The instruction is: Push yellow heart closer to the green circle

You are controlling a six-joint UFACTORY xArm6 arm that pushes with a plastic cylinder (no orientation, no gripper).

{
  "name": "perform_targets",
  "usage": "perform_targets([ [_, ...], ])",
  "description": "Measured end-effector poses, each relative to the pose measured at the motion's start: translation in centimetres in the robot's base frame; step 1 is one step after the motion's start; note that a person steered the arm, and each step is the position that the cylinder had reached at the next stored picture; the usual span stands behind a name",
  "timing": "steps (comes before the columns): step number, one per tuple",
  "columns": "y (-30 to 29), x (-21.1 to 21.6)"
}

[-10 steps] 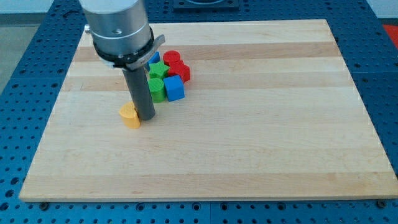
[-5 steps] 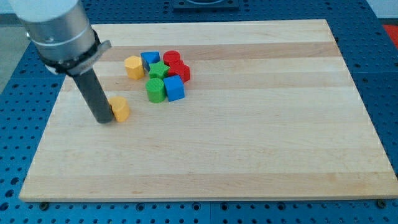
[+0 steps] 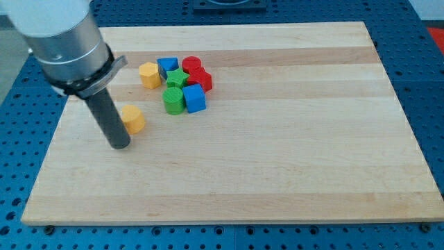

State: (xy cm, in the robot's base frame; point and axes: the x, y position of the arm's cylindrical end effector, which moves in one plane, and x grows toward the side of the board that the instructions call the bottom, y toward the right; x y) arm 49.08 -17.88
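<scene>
The yellow heart [image 3: 132, 119] lies on the wooden board at the view's left of centre. The green circle [image 3: 173, 101] stands to its upper right, a short gap away, at the lower left of a cluster of blocks. My tip [image 3: 121, 146] rests on the board just below and left of the yellow heart, close to it; contact cannot be told. The rod rises up and to the left from there.
The cluster holds a green star [image 3: 177, 78], a blue cube [image 3: 194, 98], a second blue block [image 3: 167, 67], two red blocks [image 3: 191, 64] [image 3: 202, 79] and a yellow hexagon [image 3: 148, 74]. The board's left edge [image 3: 54, 132] is near the rod.
My tip moved from the heart's right side round to its left, then down and slightly right. The yellow heart shifted left and up a little. The yellow hexagon came into view.
</scene>
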Motion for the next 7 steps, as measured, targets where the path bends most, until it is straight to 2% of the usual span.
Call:
perform_targets([
  [2, 0.2, -5.6],
  [4, 0.2, -6.5],
  [5, -1.9, -6.1],
  [7, -3.4, -9.0],
])
